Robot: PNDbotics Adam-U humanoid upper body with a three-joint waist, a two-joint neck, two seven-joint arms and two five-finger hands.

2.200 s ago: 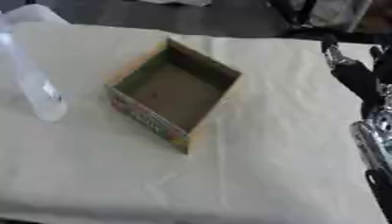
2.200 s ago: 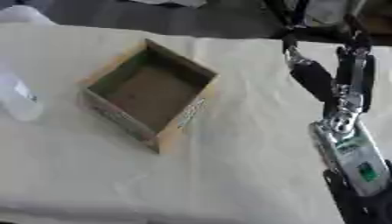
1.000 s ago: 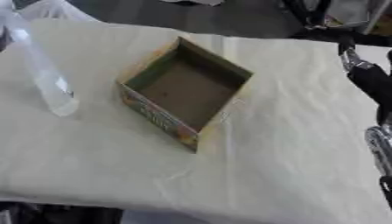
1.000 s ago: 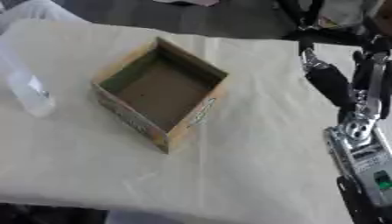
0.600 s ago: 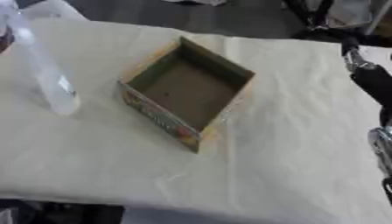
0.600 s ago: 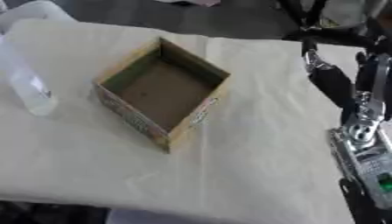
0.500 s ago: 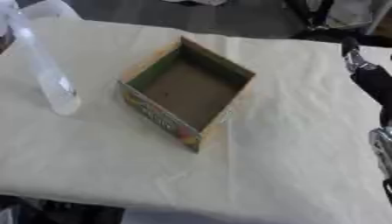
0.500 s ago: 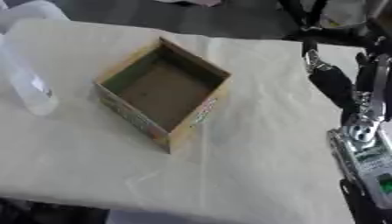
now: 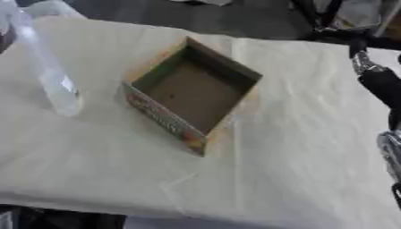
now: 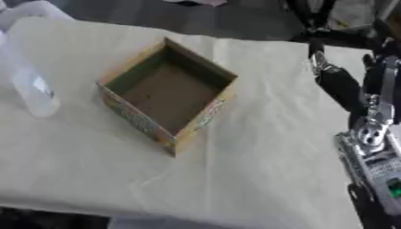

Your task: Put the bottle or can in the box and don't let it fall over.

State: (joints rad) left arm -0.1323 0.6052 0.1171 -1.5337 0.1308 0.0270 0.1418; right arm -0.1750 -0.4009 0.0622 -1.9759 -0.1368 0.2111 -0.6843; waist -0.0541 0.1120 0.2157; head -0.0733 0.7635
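Observation:
A clear plastic bottle (image 9: 55,85) stands upright on the white cloth at the left. To its right sits an open cardboard box (image 9: 160,118), turned cornerwise and with nothing inside. My right hand (image 10: 368,132) shows at the right edge, well clear of the box, fingers (image 10: 340,91) straight and pointing away, holding nothing. The left hand shows in neither view.
The white tablecloth (image 9: 297,147) has a front edge along the bottom of the view, with dark floor below it. Crumpled clear plastic (image 10: 35,10) lies at the far left corner. Dark floor and black stands (image 10: 313,18) lie beyond the far edge.
The whole picture has shifted a little, so the camera moved. Bottle and box keep their places on the cloth, and my right hand stays at the right edge.

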